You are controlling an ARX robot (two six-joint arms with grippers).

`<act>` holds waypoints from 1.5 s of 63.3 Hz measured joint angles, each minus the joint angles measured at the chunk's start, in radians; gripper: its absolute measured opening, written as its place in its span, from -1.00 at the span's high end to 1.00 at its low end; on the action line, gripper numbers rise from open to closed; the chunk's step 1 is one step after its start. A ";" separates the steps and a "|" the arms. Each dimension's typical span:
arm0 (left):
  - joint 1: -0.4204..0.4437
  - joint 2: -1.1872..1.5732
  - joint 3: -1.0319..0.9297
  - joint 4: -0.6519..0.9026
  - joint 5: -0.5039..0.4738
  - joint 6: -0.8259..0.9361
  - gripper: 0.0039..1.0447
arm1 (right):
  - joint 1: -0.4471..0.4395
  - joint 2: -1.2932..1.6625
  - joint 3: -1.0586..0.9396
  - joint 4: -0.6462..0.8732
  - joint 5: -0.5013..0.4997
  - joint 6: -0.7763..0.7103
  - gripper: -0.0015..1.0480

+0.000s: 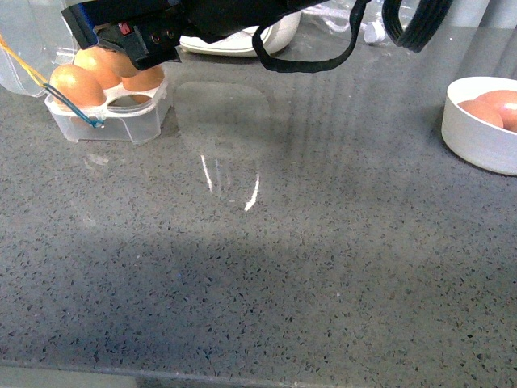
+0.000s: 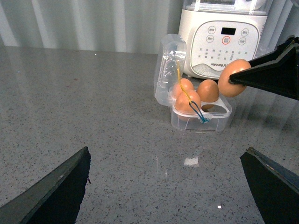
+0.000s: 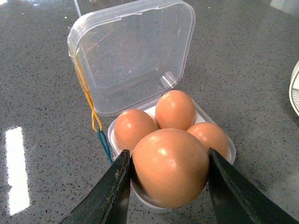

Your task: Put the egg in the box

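L gripper (image 2: pixel 167 154): jaws spread wide, nothing btwn them, well apart from the box (image 1: pixel 109 121). Box sits far left on the counter (image 1: pixel 307 267), lid (image 3: pixel 135 56) open & tipped back, 3 eggs (image 3: pixel 175 109) in its cups. R gripper (image 3: pixel 168 154) hangs just over it, jaws pinching the egg (image 3: pixel 170 168) above the 4th cup, clear of the box. Far right: white bowl (image 1: pixel 472 137) w/ more eggs (image 1: pixel 493 109).

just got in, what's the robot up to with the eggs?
The right jaws are shut on an egg, held above the clear box, whose lid stands open. Three eggs already sit inside; one pocket is empty. The left jaws are open and hold nothing. More eggs wait in a white bowl.
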 joint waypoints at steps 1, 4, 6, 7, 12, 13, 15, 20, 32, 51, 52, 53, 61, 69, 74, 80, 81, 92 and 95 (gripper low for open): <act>0.000 0.000 0.000 0.000 0.000 0.000 -0.87 | 0.002 0.002 0.002 -0.003 0.002 -0.003 0.24; 0.000 0.000 0.000 0.000 0.000 0.000 -0.87 | 0.006 0.008 0.006 -0.010 0.010 -0.013 0.24; 0.000 0.000 0.000 0.000 0.000 0.000 -0.87 | 0.007 0.011 0.008 -0.012 0.017 -0.017 0.24; 0.000 0.000 0.000 0.000 0.000 0.000 -0.87 | 0.009 0.014 0.011 -0.014 0.021 -0.019 0.24; 0.000 0.000 0.000 0.000 0.000 0.000 -0.87 | 0.012 0.023 0.018 -0.019 0.029 -0.029 0.24; 0.000 0.000 0.000 0.000 0.000 0.000 -0.87 | 0.013 0.027 0.019 -0.021 0.031 -0.030 0.24; 0.000 0.000 0.000 0.000 0.000 0.000 -0.87 | 0.013 0.029 0.021 -0.023 0.032 -0.032 0.24; 0.000 0.000 0.000 0.000 0.000 0.000 -0.87 | 0.014 0.040 0.027 -0.027 0.039 -0.037 0.24; 0.000 0.000 0.000 0.000 0.000 0.000 -0.87 | 0.021 0.053 0.036 -0.034 0.059 -0.053 0.24; 0.000 0.000 0.000 0.000 0.000 0.000 -0.87 | 0.021 0.056 0.042 -0.029 0.057 -0.055 -0.61; 0.000 0.000 0.000 0.000 0.000 0.000 -0.87 | 0.020 0.055 0.042 -0.028 0.058 -0.055 -0.64; 0.000 0.000 0.000 0.000 0.000 0.000 -0.87 | 0.019 0.054 0.042 -0.027 0.058 -0.055 -0.68; 0.000 0.000 0.000 0.000 0.000 0.000 -0.87 | -0.006 0.028 0.033 -0.003 0.058 -0.035 -0.87; 0.000 0.000 0.000 0.000 0.000 0.000 -0.87 | -0.062 -0.031 -0.014 0.037 0.075 -0.010 -0.86; 0.000 0.000 0.000 0.000 0.000 0.000 -0.87 | -0.121 -0.081 -0.066 0.065 0.116 0.009 -0.86; 0.000 0.000 0.000 0.000 0.000 0.000 -0.87 | -0.207 -0.151 -0.151 0.108 0.203 0.023 -0.86; 0.000 0.000 0.000 0.000 0.000 0.000 -0.87 | -0.225 -0.167 -0.171 0.119 0.225 0.021 -0.86; 0.000 0.000 0.000 0.000 0.000 0.000 -0.87 | -0.422 -0.369 -0.405 0.272 0.300 -0.004 -0.86; 0.000 0.000 0.000 0.000 0.000 0.000 -0.87 | -0.468 -0.414 -0.455 0.311 0.308 -0.016 -0.86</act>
